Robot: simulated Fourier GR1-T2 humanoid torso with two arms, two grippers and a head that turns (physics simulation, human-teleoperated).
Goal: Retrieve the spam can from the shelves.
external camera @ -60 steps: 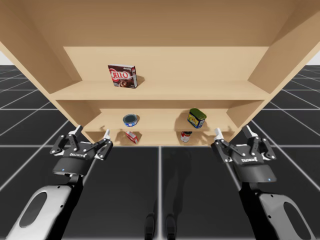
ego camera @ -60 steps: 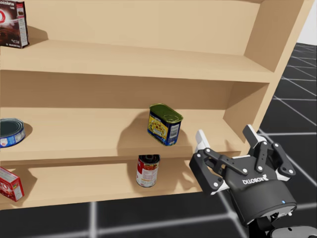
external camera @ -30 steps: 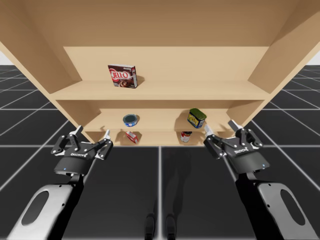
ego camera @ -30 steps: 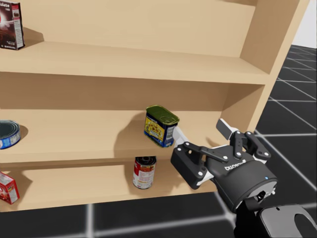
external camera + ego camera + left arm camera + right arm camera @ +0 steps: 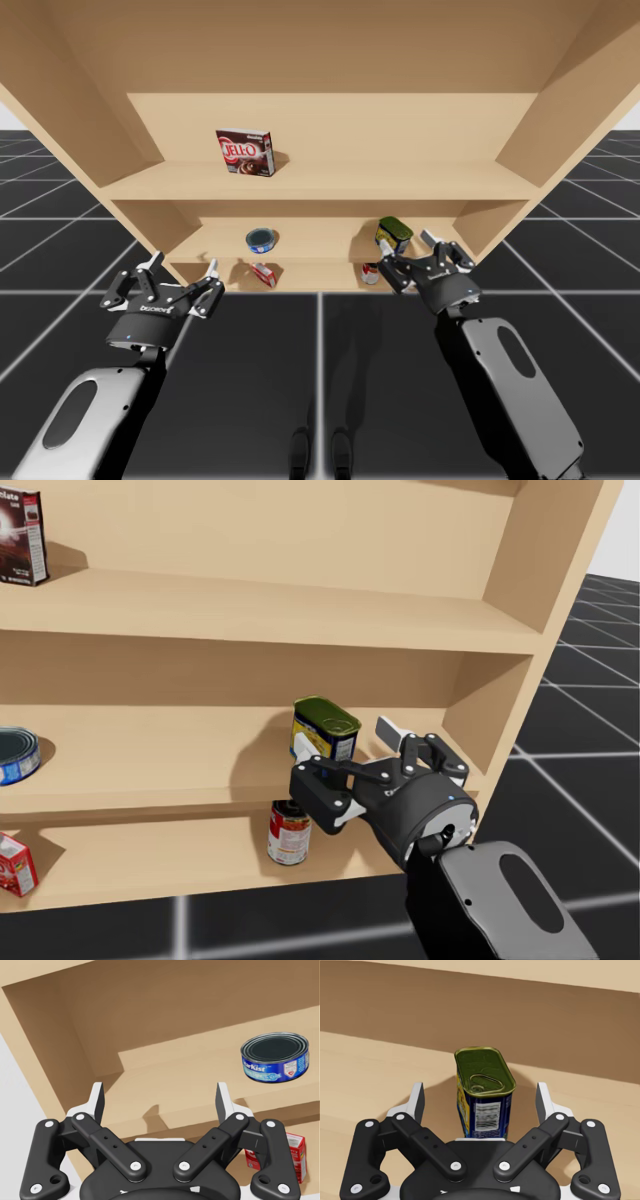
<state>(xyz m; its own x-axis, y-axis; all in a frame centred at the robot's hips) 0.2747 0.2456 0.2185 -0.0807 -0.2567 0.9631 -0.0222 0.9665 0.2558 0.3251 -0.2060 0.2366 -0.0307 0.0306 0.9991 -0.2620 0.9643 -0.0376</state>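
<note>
target: blue-and-yellow rectangular can [image 5: 325, 730], on the middle shelf [image 5: 150, 750], right-hand part, near the shelf unit's right wall.
target pose: upright, long axis vertical. Green-gold pull-tab lid faces up. In the right wrist view the narrow barcode face of the can [image 5: 485, 1095] points at the pincer; the lid's longer side runs away from it, into the shelf, turned slightly off straight.
right pincer [image 5: 480, 1092]: open, fingers spread wide, one on each side of the can, with a gap showing on both sides. No contact seen. Can sits centred on the pincer's line.
right pincer, high view [image 5: 410, 255]: at the front edge of the middle shelf, just in front of the can [image 5: 393, 232].
right pincer, head view [image 5: 345, 738]: tilted, one white fingertip low at the can's near bottom corner, the other beside it on the far side.
left pincer [image 5: 160, 1095]: open, nothing between the fingers, well apart from the target. High view has it [image 5: 183, 265] in front of the shelves' left end.
below target: red-and-white round can [image 5: 289, 832], upright on the lower shelf.
other stock: low blue round can [image 5: 274, 1057] on the middle shelf, left part; small red box [image 5: 264, 273] on the lower shelf; dark red box [image 5: 245, 152] on the top shelf.
</note>
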